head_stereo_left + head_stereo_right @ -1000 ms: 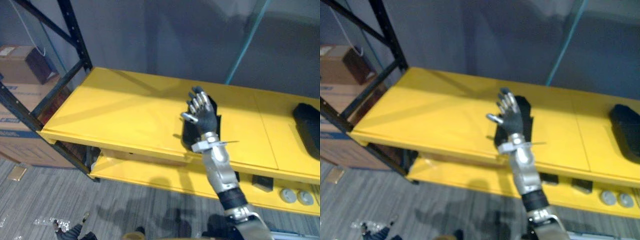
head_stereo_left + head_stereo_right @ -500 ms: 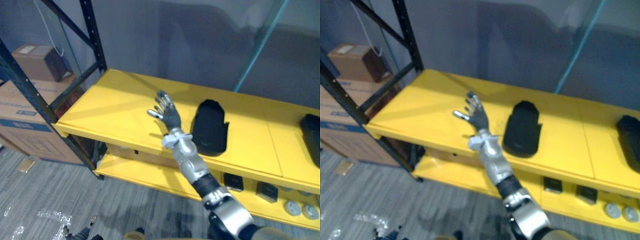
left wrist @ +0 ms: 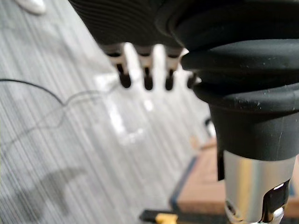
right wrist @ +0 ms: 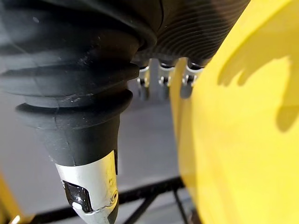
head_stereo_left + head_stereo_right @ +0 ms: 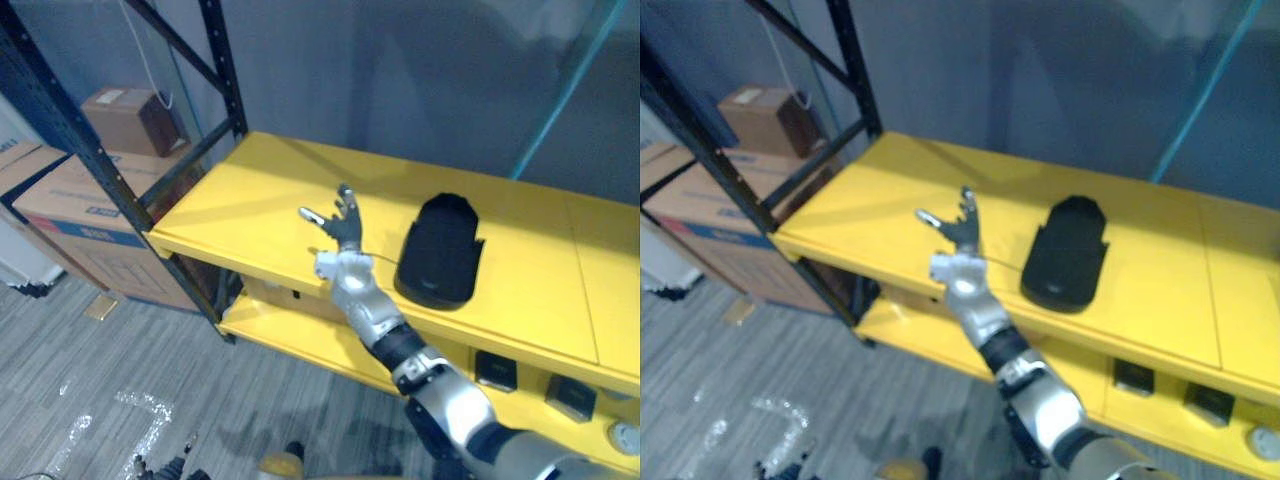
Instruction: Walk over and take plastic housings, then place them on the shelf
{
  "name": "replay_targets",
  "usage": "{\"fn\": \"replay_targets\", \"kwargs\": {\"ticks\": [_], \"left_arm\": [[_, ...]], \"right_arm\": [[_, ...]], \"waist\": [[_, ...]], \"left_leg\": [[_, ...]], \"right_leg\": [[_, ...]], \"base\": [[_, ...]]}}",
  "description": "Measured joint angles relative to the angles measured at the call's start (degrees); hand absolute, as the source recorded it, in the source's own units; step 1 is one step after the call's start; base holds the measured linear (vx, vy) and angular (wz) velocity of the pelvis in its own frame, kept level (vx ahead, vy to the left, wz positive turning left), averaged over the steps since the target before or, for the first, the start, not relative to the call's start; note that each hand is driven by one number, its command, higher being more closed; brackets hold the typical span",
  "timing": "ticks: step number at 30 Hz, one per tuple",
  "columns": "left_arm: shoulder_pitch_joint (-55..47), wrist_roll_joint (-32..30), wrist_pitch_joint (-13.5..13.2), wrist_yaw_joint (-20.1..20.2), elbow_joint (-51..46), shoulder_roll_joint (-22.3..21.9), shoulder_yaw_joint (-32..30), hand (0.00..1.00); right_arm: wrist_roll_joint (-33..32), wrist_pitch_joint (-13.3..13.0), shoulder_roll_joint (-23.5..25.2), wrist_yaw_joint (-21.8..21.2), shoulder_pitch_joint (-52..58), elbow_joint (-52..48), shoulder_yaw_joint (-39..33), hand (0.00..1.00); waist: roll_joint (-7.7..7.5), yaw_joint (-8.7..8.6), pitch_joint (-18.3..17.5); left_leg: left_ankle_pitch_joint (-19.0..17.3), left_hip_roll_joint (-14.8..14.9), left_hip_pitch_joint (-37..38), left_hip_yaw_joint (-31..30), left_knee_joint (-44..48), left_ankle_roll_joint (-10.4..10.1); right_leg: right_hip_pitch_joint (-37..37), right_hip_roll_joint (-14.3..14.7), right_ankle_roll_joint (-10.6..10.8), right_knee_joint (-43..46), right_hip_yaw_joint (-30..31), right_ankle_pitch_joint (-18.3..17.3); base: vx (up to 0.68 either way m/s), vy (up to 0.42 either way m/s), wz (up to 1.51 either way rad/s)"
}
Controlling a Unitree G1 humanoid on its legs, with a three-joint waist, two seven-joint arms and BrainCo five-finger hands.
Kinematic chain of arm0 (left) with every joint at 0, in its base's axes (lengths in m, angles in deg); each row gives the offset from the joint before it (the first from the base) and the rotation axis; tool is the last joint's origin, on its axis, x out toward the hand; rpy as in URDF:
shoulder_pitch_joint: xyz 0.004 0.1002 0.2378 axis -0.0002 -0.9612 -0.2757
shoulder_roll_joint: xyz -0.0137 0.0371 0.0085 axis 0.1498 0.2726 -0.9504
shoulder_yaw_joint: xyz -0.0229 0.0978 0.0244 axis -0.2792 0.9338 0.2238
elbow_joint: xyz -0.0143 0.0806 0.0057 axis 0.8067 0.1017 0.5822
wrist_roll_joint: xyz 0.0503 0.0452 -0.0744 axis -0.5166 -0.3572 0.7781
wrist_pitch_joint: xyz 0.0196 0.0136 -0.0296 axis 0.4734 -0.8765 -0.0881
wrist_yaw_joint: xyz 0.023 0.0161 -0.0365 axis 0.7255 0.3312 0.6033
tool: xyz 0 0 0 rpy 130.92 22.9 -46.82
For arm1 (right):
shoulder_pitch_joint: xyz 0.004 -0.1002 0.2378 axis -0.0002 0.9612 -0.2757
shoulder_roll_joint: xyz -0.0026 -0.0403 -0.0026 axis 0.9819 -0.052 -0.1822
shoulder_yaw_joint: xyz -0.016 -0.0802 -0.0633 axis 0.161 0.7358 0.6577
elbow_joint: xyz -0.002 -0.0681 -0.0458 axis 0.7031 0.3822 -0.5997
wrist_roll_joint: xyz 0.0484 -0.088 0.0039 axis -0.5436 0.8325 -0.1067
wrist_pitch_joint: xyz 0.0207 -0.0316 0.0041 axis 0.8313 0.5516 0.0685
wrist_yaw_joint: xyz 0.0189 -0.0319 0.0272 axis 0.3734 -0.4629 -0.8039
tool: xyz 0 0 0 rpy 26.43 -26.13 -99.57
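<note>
At the far left I see stacked cardboard boxes (image 5: 70, 215) on the grey floor (image 5: 90, 400), behind the black rack upright (image 5: 100, 165). My left hand (image 3: 135, 23) hangs over that floor in its own wrist view, its fingers (image 3: 125, 74) side by side, relaxed and holding nothing.

Moving right, the top yellow shelf (image 5: 250, 200) runs across the frame. My right hand (image 5: 343, 228) is raised above the shelf's front part, palm facing left, with fingers fanned apart and thumb (image 5: 312, 214) stuck out to the side (nothing in it that I can see). From its wrist camera the fingertips (image 4: 163, 86) sit in a row just off the shelf's yellow edge.

Right of that hand, and clear of it, a black plastic housing (image 5: 440, 250) lies flat on the same top shelf, its long side running from front to back. Below it, on the lower shelf (image 5: 300, 340), stand two small dark parts (image 5: 495, 370).
</note>
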Motion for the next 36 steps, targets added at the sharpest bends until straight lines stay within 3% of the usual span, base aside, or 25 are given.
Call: {"fn": "replay_targets", "kwargs": {"ticks": [6,10,16,23,28,36], "left_arm": [[-0.04,0.06,-0.13,0.53,1.2,-0.08,0.31,0.0],[0.52,2.24,-0.23,0.73,1.19,-0.05,4.14,0.0],[1.41,3.92,-0.06,2.34,0.69,0.11,6.66,0.0],[1.33,4.0,0.34,2.59,0.7,0.08,10.15,0.0],[2.69,4.53,0.44,3.01,0.7,0.11,13.32,0.0],[1.97,6.48,1.08,5.21,0.75,0.68,16.16,0.0]], "right_arm": [[0.92,0.06,0.01,2.96,0.07,2.36,-1.1,0.0],[0.96,0.37,-0.09,2.61,-0.15,4.33,-3.99,0.0],[0.91,3.38,-1.82,2.49,-1.99,7.47,-8.23,0.0],[1.64,3.34,-3.42,1.65,-4.08,9.38,-10.55,0.0],[6.94,1.89,-6.69,2.53,-8.88,11.39,-14.82,0.0],[7.98,-1.29,-12.97,-1.5,-10.38,13.36,-19.2,0.0]], "waist": [[0.27,-0.22,0.16],[1.24,-0.21,0.84],[1.98,-0.36,2.89],[2.43,-0.33,4.12],[4.03,-0.45,8.15],[3.75,-0.22,9.58]], "left_leg": [[0.76,1.1,-1.38,0.13,-0.1,-1.1],[0.85,1.31,-1.43,0.17,-0.09,-1.22],[1.05,1.3,-1.52,0.22,-0.03,-1.06],[1.14,1.3,-1.59,0.09,0.71,-1.15],[0.85,0.48,-3.49,-1.56,2.8,-0.72],[1.43,-0.55,-3.48,-1.69,2.79,-0.13]], "right_leg": [[-1.25,1.06,0.16,0.03,-0.07,-0.75],[-1.42,1.16,0.04,0.34,-0.07,-0.82],[-1.55,1.12,0.05,0.42,-0.1,-0.83],[-1.56,1.01,0.13,0.99,-0.23,-0.92],[-2.58,-0.35,0.96,3.93,-1.82,-2.76],[-3.53,-1.97,1.68,6.34,-2.51,-3.96]], "base": [[-0.03,-0.058,0.0],[0.0,-0.009,0.0],[0.0,0.0,0.0],[0.01,0.001,0.01],[-0.05,0.009,0.15],[0.0,0.016,0.07]]}}
